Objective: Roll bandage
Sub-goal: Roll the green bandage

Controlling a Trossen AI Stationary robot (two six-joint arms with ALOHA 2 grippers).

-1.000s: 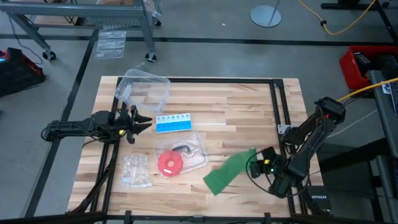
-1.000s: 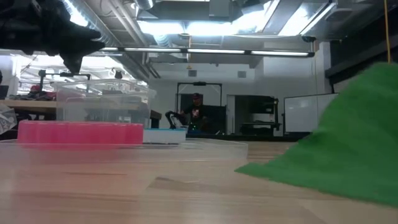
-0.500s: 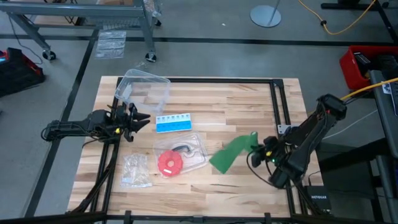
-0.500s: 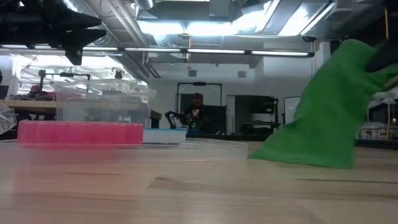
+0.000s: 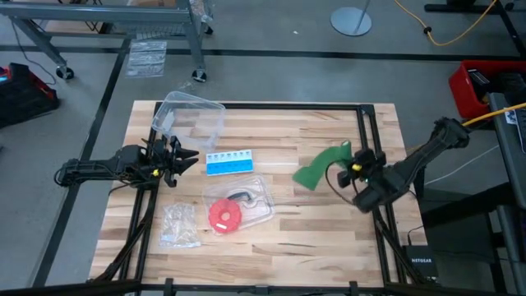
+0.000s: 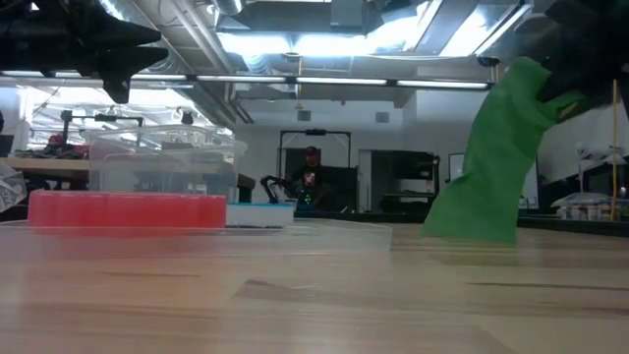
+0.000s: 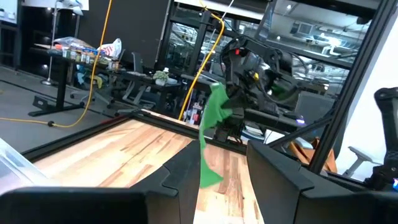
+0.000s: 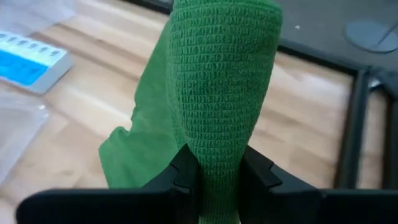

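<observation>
1. Right gripper (image 5: 352, 167): I see it raised near the table's right edge, its two fingers (image 8: 186, 167) pressed in on the bandage (image 5: 322, 167) from either side. In the right wrist view the cloth fills the gap between them; the fingertips themselves are in view, only the finger bases are cut off at the picture's edge.
2. Bandage: a green strip hanging from that grip. In the low view (image 6: 488, 162) it drapes down as a long fold; I cannot tell there whether its lower end touches the table (image 5: 312, 238) or hangs just clear. Its upper end runs behind the dark gripper body at the corner of that view.
3. In the left wrist view the bandage (image 7: 212, 134) shows far off, dangling under the right arm, partly hidden by the left gripper's own fingers.
4. Left gripper (image 5: 191, 159): I find it hovering over the table's left side, near the pill box (image 5: 230, 161), with its fingers spread apart and nothing between them. In the low view only a dark outline of it shows at the upper corner.
5. Red disc (image 5: 223, 215): it lies in a clear tray (image 5: 261, 200); a dark curved part beside it is too small for me to make out.
6. Clear tub (image 5: 191, 116): at the far left corner, contents not discernible.
7. Small clear bag (image 5: 178, 224): near the front left edge, its contents unreadable.
</observation>
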